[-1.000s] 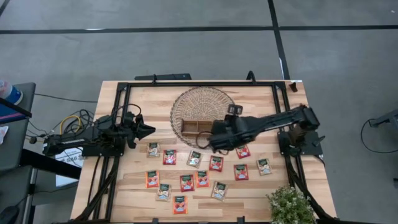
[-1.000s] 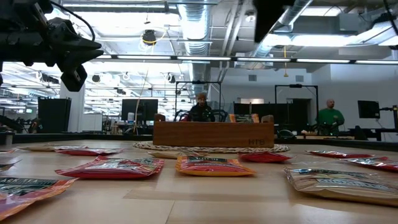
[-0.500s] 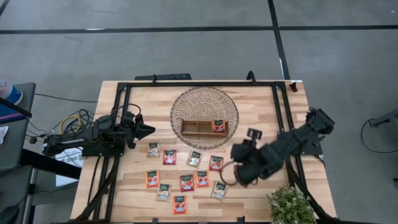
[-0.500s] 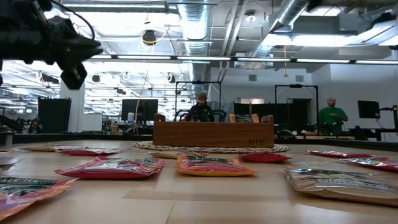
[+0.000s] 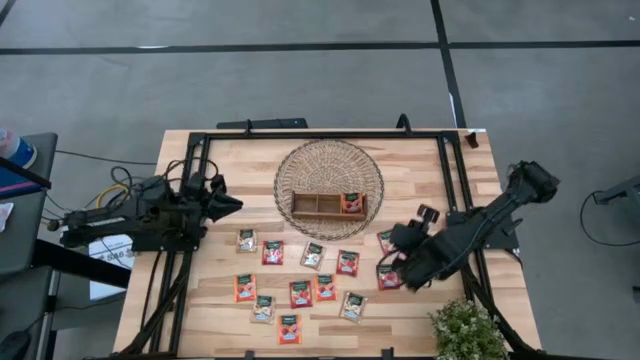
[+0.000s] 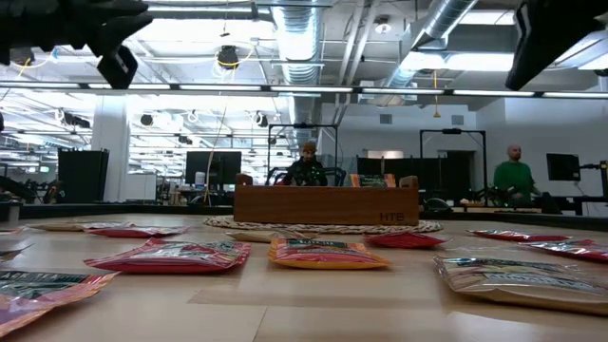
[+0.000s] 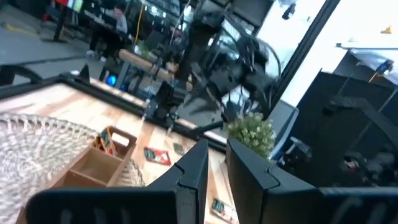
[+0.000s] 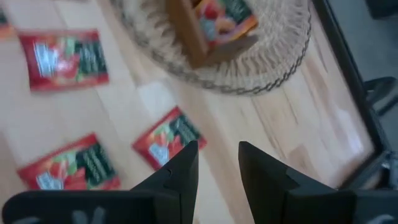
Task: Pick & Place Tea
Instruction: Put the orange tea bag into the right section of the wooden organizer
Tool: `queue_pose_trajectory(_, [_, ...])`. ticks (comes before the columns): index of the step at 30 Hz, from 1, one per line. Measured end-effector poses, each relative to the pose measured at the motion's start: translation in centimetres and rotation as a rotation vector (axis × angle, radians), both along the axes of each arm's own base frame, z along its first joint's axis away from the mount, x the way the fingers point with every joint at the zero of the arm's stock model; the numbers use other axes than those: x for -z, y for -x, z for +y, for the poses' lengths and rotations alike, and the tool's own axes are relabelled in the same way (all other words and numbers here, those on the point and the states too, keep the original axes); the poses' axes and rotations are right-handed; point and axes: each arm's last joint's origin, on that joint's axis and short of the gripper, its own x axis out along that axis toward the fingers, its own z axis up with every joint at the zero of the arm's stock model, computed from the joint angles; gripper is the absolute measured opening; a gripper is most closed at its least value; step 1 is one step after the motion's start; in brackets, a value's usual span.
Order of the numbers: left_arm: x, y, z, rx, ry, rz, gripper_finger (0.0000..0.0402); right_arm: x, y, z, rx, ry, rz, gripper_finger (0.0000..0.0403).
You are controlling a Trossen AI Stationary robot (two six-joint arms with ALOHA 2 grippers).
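over sachets (image 5: 346, 262), right claw (image 5: 392, 262) shifted

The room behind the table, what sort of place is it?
Probably an open-plan lab or workshop: exposed ceiling ducts, dark monitors on benches, and people working at desks behind the wooden tray.

Two dark, matte-black jointed arms on black frame rails.
Left arm (image 5: 140, 215) at frame's left, trailing yellow and black cables; right arm (image 5: 470, 230) at frame's right, blocky housings, pale tag on top; flat, angular black fingers (image 8: 174, 177) in wrist views.
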Motion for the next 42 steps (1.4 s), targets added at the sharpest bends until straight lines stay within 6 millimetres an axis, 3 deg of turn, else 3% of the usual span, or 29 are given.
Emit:
queue_pose_trajectory(11, [-2.3, -4.3, -0.1, 0.075, 0.057, 0.292, 0.005, -0.4, 6.0, -5.3, 0.033, -0.231, -0.454, 0.0107])
queue_pose_trajectory(17, [-3.7, -6.3, -1.4, 0.159, 0.18, 0.652, 0.005, 0.3, 8.3, -6.8, 0.03, -0.328, -0.633, 0.0107])
queue_pose_trajectory(25, [-4.7, -7.7, -4.3, 0.203, 0.284, 1.158, 0.005, 0.7, 9.6, -7.9, -0.005, -0.373, -0.773, 0.0107])
queue_pose_trajectory(29, [-4.0, -8.7, -6.2, 0.251, 0.285, 1.297, 0.005, 0.7, 9.9, -8.2, -0.019, -0.359, -0.777, 0.0107])
queue_pose_trajectory(36, [-1.0, -10.4, -9.4, 0.32, 0.23, 1.498, 0.0053, 0.7, 9.8, -8.3, -0.019, -0.346, -0.772, 0.0107])
queue_pose_trajectory(42, [1.0, -11.1, -10.9, 0.315, 0.166, 1.595, 0.0066, 0.7, 9.8, -8.3, -0.031, -0.337, -0.766, 0.0107])
